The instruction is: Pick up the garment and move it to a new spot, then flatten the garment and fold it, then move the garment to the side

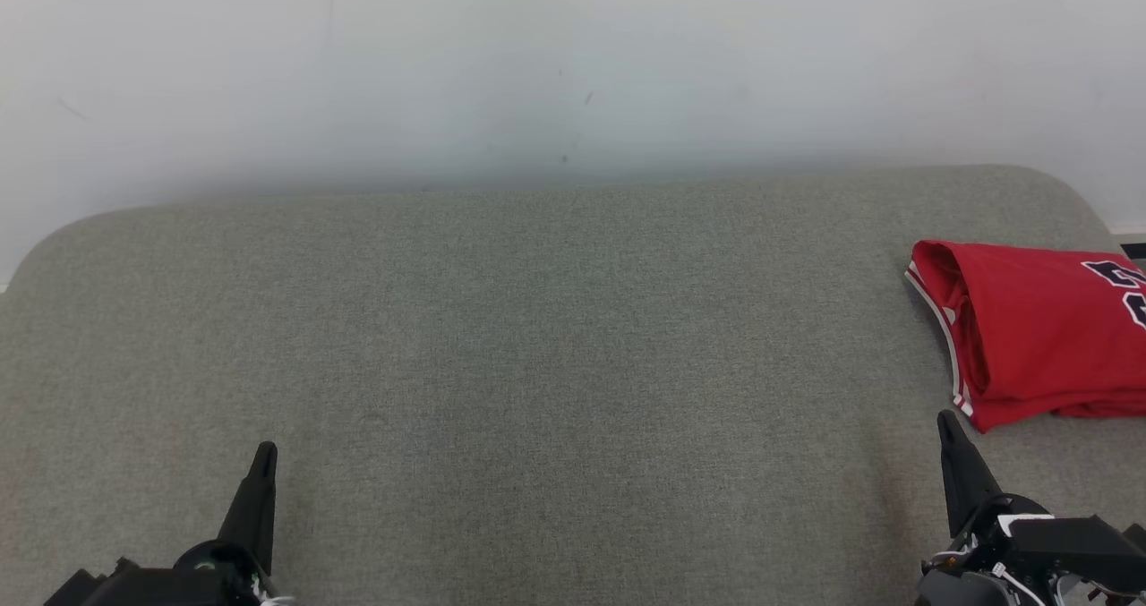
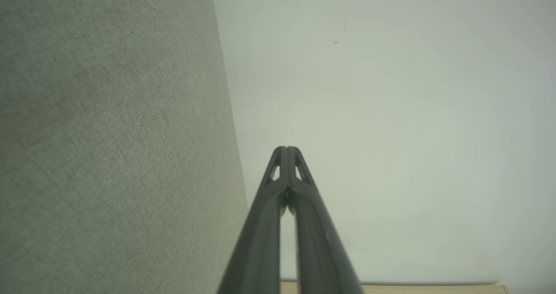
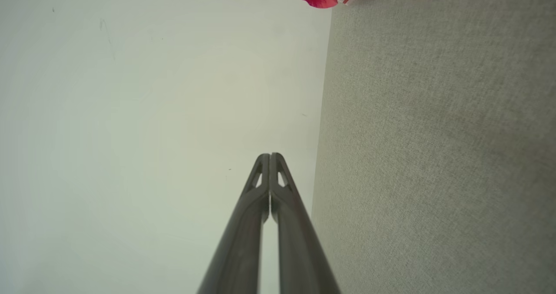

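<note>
Grey woven surface (image 1: 537,364), wide, w/ rounded far corners, is set against a plain white wall (image 1: 537,60); a few small dark marks are noted on the wall. Item 1: garment (image 1: 1030,337), a red jersey w/ white-and-red trim along one edge and dark lettering outlined in white. It is laid folded at the far right of the surface and is cut off by the right edge of the head view; slight creasing is seen along its near hem. Item 2: left gripper (image 1: 265,452), seen at lower left of head view over bare fabric, well apart from the garment. Its fingers (image 2: 260,242) are seen pressed together tip to tip in the left wrist view, w/ nothing between them. Item 3: right gripper (image 1: 945,420), seen at lower right, near the garment's near-left corner but apart from it. Its dark prongs are likewise clenched tip to tip in the right wrist view, nothing grasped; there the garment is seen at the top edge, apart from the tips.
</note>
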Tool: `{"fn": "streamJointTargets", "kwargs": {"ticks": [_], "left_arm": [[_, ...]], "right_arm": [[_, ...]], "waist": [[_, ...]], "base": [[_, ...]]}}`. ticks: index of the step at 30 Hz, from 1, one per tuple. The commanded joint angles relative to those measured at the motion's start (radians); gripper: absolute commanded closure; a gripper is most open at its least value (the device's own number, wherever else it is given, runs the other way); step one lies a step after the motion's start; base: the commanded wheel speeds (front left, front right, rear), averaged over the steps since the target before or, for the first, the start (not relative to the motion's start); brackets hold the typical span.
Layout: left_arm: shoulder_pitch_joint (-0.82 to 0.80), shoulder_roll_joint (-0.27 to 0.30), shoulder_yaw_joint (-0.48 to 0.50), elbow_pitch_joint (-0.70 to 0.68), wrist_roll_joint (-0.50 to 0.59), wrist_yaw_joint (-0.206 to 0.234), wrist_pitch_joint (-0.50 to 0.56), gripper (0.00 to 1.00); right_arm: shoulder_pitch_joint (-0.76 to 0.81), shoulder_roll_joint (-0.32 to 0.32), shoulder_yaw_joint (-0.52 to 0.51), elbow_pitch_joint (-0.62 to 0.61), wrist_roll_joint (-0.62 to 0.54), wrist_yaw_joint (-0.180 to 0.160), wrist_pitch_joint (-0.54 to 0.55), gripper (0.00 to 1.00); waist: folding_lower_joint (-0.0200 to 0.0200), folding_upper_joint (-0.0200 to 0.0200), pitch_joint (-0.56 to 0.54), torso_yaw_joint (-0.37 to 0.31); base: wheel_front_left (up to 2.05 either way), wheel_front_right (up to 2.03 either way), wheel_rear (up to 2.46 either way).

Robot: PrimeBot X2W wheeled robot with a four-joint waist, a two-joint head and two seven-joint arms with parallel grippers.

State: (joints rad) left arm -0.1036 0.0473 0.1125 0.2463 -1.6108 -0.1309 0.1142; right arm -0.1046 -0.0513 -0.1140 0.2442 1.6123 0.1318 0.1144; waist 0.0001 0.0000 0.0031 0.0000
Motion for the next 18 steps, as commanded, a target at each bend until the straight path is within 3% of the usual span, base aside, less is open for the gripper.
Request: {"fn": "streamJointTargets", "kwargs": {"ticks": [1, 18], "left_arm": [[-0.01, 0.006, 0.003, -0.003, -0.005, -0.001, 0.003, 1.0], [-0.01, 0.006, 0.003, -0.003, -0.005, -0.001, 0.003, 1.0]], "right_arm": [[-0.007, 0.002, -0.002, -0.002, 0.001, -0.002, 0.002, 1.0], [-0.007, 0.002, -0.002, -0.002, 0.001, -0.002, 0.002, 1.0]], "waist": [[-0.0001, 0.0, 0.0, 0.0], [-0.0001, 0.0, 0.0, 0.0]], "base": [[0.0, 0.0, 0.0], [0.0, 0.0, 0.0]]}}
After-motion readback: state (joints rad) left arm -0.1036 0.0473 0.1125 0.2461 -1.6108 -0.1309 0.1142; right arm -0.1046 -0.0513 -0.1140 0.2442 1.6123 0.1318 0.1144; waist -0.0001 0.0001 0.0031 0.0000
